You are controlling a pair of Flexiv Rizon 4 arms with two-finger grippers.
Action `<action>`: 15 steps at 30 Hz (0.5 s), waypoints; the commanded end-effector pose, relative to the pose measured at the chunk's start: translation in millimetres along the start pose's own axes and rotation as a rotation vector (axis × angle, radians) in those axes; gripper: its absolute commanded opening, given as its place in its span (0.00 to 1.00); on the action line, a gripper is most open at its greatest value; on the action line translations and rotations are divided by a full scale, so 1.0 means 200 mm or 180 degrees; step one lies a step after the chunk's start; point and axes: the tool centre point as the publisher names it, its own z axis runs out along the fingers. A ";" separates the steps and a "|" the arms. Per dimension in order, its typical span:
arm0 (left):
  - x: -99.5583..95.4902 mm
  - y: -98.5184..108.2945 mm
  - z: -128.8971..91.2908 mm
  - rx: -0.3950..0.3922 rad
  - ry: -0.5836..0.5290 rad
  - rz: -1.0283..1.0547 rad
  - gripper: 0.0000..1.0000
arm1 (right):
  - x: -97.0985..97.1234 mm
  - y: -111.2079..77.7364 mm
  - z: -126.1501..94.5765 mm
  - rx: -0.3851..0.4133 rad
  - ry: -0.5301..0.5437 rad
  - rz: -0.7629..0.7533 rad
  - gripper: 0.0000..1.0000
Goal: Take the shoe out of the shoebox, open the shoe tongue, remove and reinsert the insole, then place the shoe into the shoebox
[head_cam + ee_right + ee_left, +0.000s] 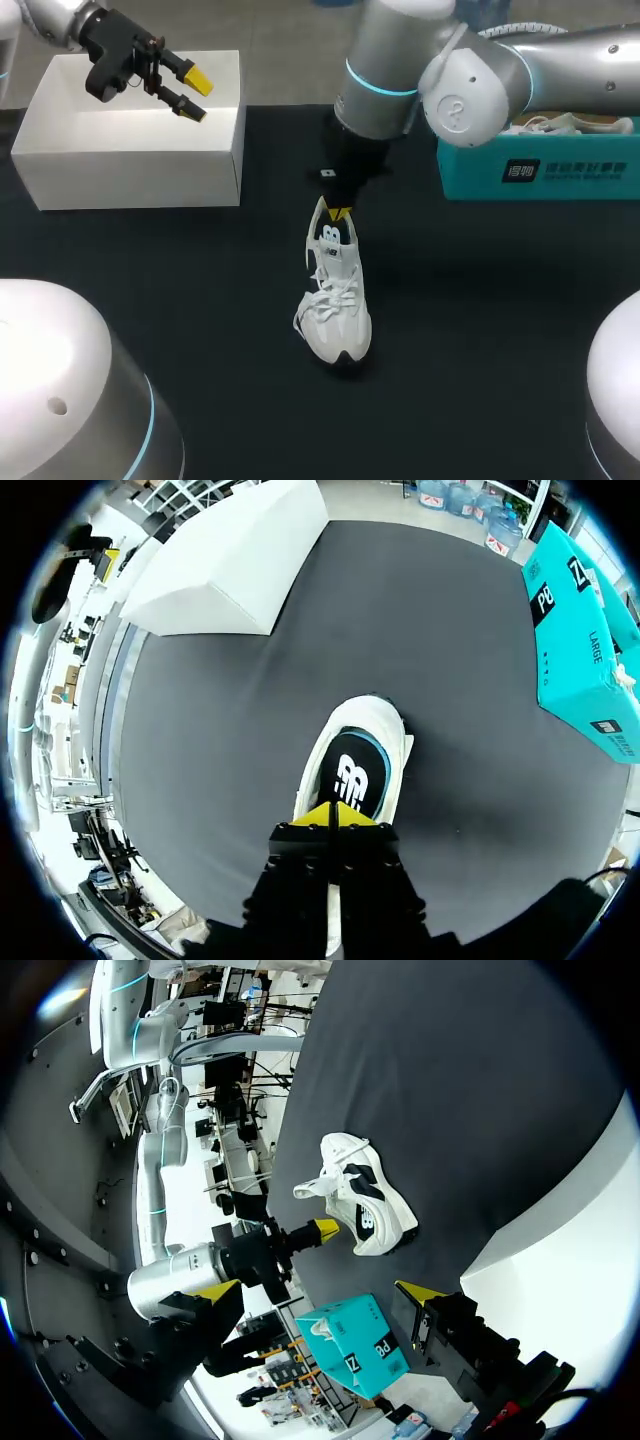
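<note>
Black counter (200, 300) carries the shoe (335, 300), evidently unboxed, with the right claw (340, 213) clenched at its heel above the seated insole (350, 775) and the left claw (190, 95) released over the white shoebox (130, 160) at far left, so insole work and reboxing seem left.

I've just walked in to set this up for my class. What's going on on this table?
The white shoe stands on the black table, out of any box, with its toe pointing toward the robot. The right gripper is down at the heel opening, tips together just behind the insole, which lies inside the shoe. I can't tell whether it pinches anything. The left gripper hangs open above the white box, holding nothing. The teal shoebox sits at the table's right.
</note>
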 end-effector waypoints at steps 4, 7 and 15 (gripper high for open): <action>0.00 0.00 0.00 0.0006 0.0012 0.0001 1.00 | 0.01 -0.01 0.04 0.0003 -0.0156 0.0048 0.00; 0.00 0.00 0.00 0.0006 0.0012 0.0001 1.00 | -0.01 -0.02 0.08 -0.0022 -0.0116 0.0080 0.00; 0.00 0.00 0.00 0.0006 0.0012 0.0001 1.00 | -0.01 -0.05 0.17 0.0098 -0.0081 0.0138 0.00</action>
